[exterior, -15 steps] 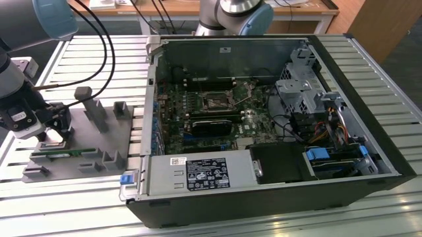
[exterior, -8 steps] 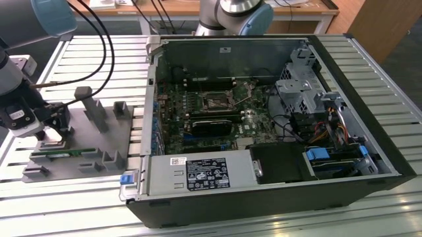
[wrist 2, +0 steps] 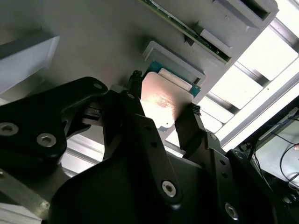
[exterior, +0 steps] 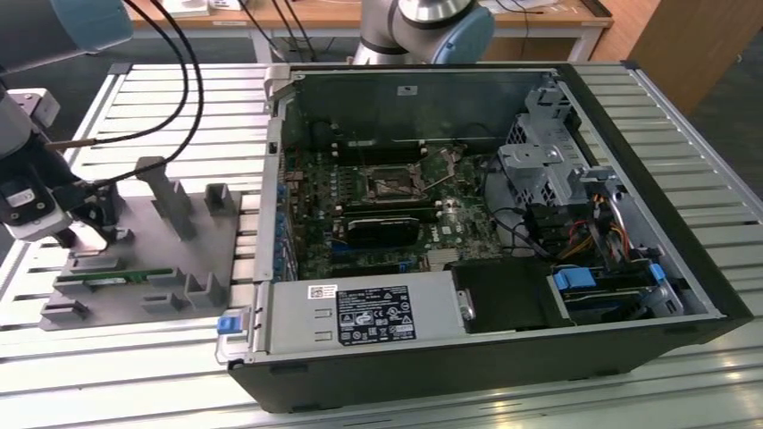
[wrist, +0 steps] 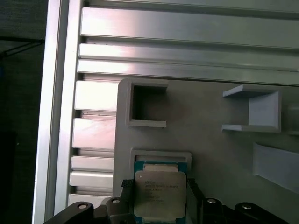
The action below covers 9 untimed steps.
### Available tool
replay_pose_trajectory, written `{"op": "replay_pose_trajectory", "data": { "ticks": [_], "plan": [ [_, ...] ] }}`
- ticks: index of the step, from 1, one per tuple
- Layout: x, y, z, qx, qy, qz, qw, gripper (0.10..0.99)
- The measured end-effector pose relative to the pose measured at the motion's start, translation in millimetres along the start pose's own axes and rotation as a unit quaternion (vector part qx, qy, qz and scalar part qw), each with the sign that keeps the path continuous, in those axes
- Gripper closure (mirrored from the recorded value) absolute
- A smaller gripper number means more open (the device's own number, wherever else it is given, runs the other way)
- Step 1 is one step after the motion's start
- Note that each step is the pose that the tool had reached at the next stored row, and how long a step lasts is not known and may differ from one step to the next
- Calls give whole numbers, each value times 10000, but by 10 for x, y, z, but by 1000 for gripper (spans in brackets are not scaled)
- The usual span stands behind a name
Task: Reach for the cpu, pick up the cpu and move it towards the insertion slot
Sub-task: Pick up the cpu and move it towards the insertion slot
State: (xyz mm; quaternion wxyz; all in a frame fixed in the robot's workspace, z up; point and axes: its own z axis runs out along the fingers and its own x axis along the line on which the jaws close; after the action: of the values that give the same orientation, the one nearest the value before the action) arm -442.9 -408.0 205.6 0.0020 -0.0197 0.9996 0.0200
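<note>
cpu (wrist: 160, 193): count 1. Gripper (wrist: 159, 184): count 1, two black fingers (wrist 2: 194, 116). Insertion slot (exterior: 390, 185): count 1. Green memory stick (exterior: 113, 278): count 1.

Appearance of cpu: flat square chip with a silvery-grey metal lid that has a stepped, paler rim. A green board edge shows around the lid. The lid glares brightly in the second wrist view.

Position: cpu sits at its shallow seat on the grey fixture plate (exterior: 179, 268), on the slatted table (exterior: 143, 375) at the exterior view's left. It is well apart from the insertion slot inside the open computer case (exterior: 703, 223).

End effector: fingers are clamped against two opposite edges of the cpu. I cannot tell whether the chip is clear of the seat.
</note>
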Motion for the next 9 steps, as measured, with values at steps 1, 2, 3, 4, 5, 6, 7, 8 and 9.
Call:
{"op": "replay_pose_trajectory", "data": {
  "ticks": [1,2,3,4,5,6,7,8,9],
  "plan": [
    [0,1,-23,0,0,0,10000,549],
    [0,2,-44,0,0,0,10000,549],
    [0,2,-62,0,0,0,10000,549],
    [0,3,-75,0,0,0,10000,549],
    [-1,3,-88,-2,0,0,10000,549],
    [-1,4,-99,-3,0,0,10000,549],
    [-1,4,-105,-3,0,0,10000,549],
    [-1,4,-108,-5,-1,0,10000,549],
    [-1,4,-108,-7,-1,0,10000,549]
  ]
}}
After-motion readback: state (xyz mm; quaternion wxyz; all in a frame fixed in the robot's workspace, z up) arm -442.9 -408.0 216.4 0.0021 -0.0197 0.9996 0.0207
